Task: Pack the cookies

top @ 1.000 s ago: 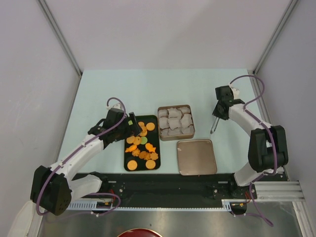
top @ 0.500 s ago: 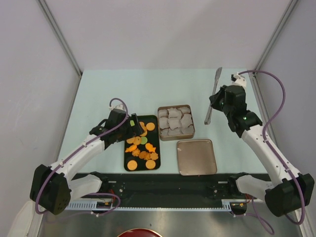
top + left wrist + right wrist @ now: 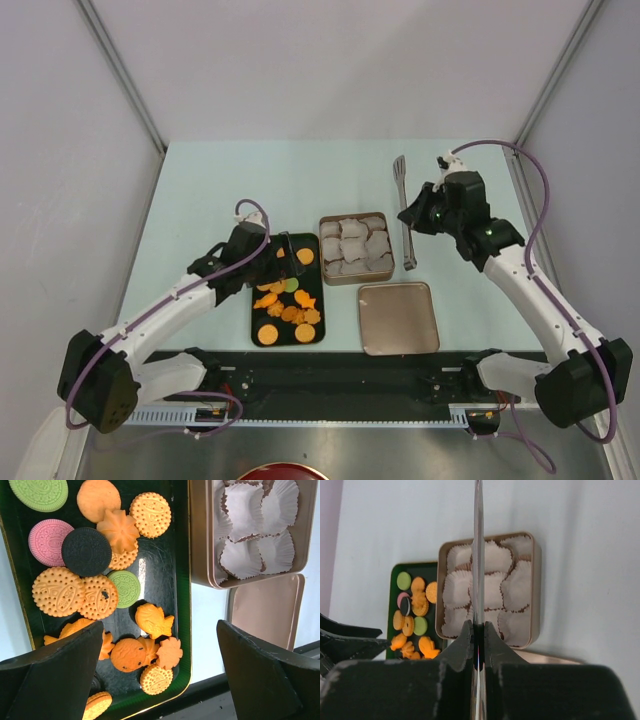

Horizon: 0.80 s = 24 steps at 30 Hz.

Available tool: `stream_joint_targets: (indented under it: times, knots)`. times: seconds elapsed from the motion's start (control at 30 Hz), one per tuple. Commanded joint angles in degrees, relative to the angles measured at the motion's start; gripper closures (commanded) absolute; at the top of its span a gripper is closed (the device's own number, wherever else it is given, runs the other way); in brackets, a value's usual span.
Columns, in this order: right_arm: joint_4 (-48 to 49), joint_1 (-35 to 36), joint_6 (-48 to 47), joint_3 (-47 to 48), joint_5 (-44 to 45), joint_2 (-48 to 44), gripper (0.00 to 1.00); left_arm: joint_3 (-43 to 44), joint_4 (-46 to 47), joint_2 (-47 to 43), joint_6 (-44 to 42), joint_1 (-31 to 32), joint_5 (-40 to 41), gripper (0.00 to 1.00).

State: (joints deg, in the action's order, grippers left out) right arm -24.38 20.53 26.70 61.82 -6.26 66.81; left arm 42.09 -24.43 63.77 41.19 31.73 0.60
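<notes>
Our R gripper pinches the tongs just right of the tin, L gripper jaws spread over the cookies on the left tray, so we reckon: keep tongs level, swing left w/o clipping paper cups.

Pale green worktop, boxed in by plain grey walls. Silver poles in the back corners. Soft, even light. Black rail along the near edge.
</notes>
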Motion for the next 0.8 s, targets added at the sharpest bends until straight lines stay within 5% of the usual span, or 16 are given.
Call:
stream_joint_targets:
  times: [0.0,0.37,0.77]
  knots:
    - [-4.97,2.05,-3.66,4.71,-0.32,1.92,1.0,1.86,1.84,-1.19,1.52,0.88,-0.69,0.0]
    - [-11.3,8.46,-7.8,10.24,10.64,7.28,1.0,1.86,-0.18,-3.73,1.88,2.11,2.12,0.0]
    - [-13.15,16.2,-11.23,12.09,11.8,9.22,0.84,0.72,-5.45,-9.45,0.21,2.2,8.26,0.0]
